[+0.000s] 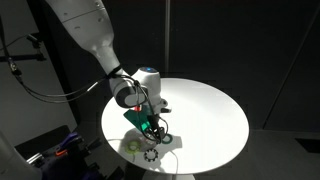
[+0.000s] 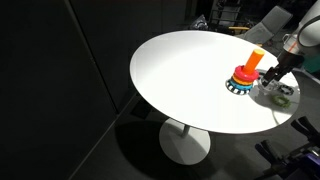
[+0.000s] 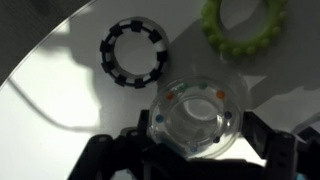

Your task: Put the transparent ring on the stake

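The gripper point(image 3: 197, 128) has its two fingers point(image 3: 262, 143) spread wide against either side of the clear ring point(image 3: 197, 118), gripping it between them. In the wrist view the ring looks bigger than the other two, so it seems to sit up off the table point(image 3: 60, 90). Beyond it lie a black-and-white ring point(image 3: 132, 55) and, further to the side, a green ring point(image 3: 245, 25), both flat and apart from each other.

In an exterior view the gripper point(image 2: 273, 82) hangs just beside the stake point(image 2: 245, 72), which stands upright near the table's edge. The clear ring itself is too faint to make out there. The arm point(image 1: 95, 40) reaches down over the table point(image 1: 210, 110).
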Controlling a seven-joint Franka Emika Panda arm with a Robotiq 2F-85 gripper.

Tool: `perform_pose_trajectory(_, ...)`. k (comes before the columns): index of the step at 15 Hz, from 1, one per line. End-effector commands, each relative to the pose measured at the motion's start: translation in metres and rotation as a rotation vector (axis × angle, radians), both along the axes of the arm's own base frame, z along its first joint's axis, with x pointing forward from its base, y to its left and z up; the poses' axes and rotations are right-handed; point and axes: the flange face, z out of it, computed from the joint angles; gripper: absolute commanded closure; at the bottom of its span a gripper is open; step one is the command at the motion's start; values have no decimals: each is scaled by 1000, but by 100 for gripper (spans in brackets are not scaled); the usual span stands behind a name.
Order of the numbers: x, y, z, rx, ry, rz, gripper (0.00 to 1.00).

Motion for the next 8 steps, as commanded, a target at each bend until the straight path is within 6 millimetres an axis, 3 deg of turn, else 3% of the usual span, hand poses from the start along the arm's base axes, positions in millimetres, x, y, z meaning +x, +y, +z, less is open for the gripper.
perform_pose_trajectory(1,6,-1,24,-17,-24,-29,34)
perform_pose_trajectory(8,23,4,64,-16,-68,-52,34)
